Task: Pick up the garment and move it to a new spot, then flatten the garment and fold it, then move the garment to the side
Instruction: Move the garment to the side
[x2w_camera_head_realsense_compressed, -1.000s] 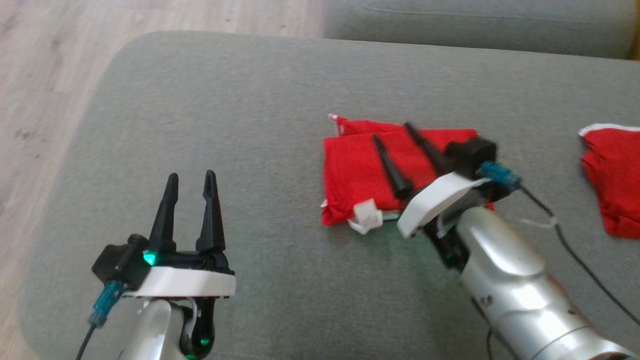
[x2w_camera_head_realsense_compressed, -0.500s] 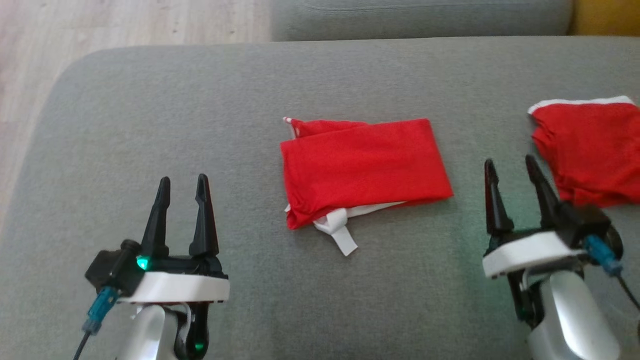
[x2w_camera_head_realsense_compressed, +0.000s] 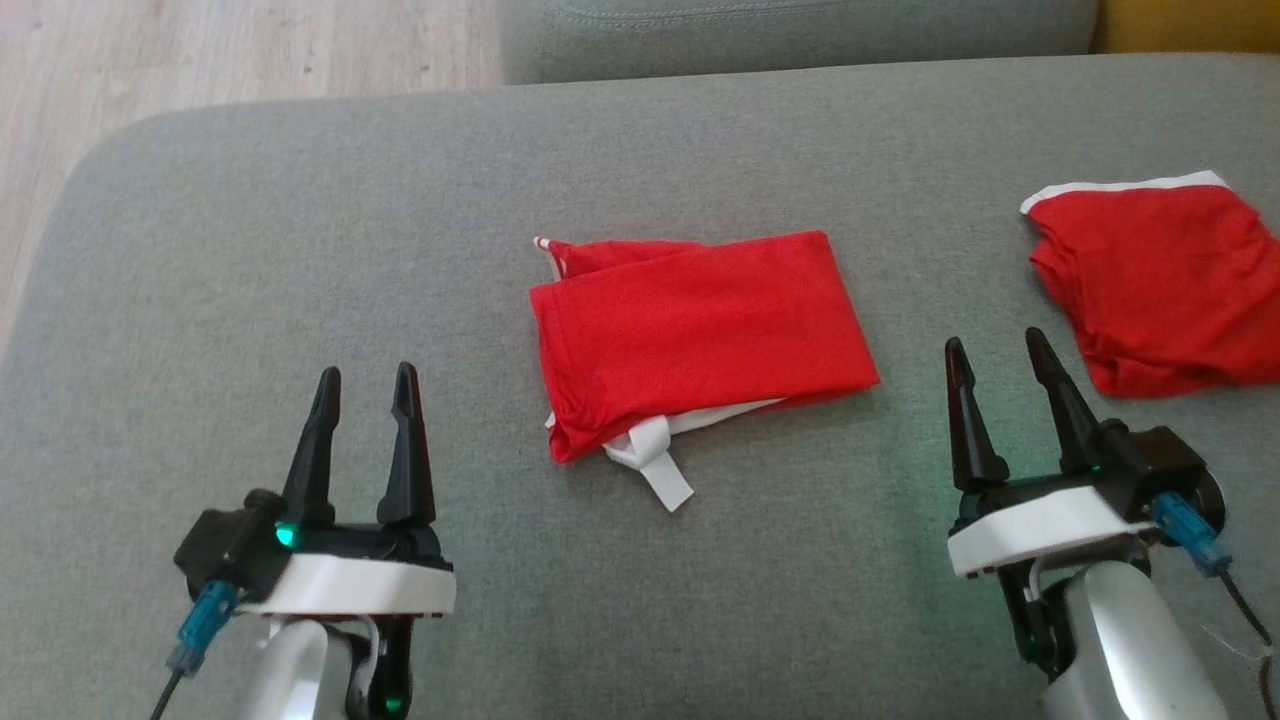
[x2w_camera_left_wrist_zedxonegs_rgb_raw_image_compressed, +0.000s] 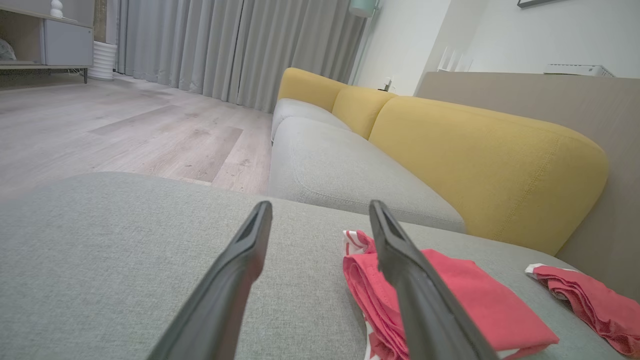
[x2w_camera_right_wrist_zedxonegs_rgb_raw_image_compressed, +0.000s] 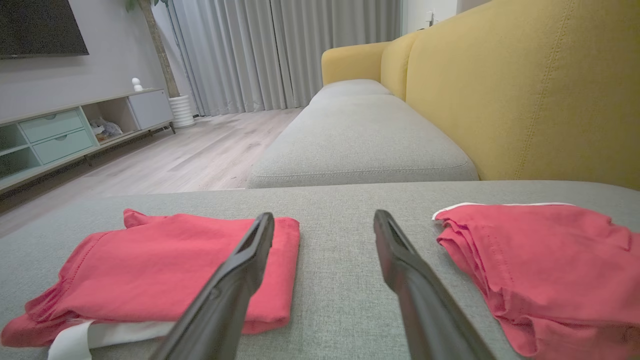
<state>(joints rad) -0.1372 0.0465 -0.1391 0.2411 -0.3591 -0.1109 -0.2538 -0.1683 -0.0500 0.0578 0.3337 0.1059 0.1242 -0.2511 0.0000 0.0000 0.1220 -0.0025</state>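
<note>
A folded red garment (x2w_camera_head_realsense_compressed: 700, 330) with a white strap (x2w_camera_head_realsense_compressed: 660, 465) sticking out at its near edge lies in the middle of the grey cushion (x2w_camera_head_realsense_compressed: 300, 260). The left wrist view shows the same garment (x2w_camera_left_wrist_zedxonegs_rgb_raw_image_compressed: 465, 300) to the right of my fingers, and the right wrist view has the garment (x2w_camera_right_wrist_zedxonegs_rgb_raw_image_compressed: 170, 265) to the left. My left gripper (x2w_camera_head_realsense_compressed: 365, 385) hovers open and empty near the cushion's front left. Open and empty too, my right gripper (x2w_camera_head_realsense_compressed: 995, 350) sits just right of the garment, apart from it.
A second red garment (x2w_camera_head_realsense_compressed: 1150, 280) with white trim lies at the cushion's right, close to my right gripper; the right wrist view shows this second garment (x2w_camera_right_wrist_zedxonegs_rgb_raw_image_compressed: 545, 255) too. Wood floor (x2w_camera_head_realsense_compressed: 200, 50) lies beyond the cushion's left edge. A yellow backrest (x2w_camera_right_wrist_zedxonegs_rgb_raw_image_compressed: 525, 90) rises at the right.
My right gripper has lifted off the folded garment and drawn back to the lower right, leaving it lying flat. The head camera has shifted, so the whole scene sits differently.
</note>
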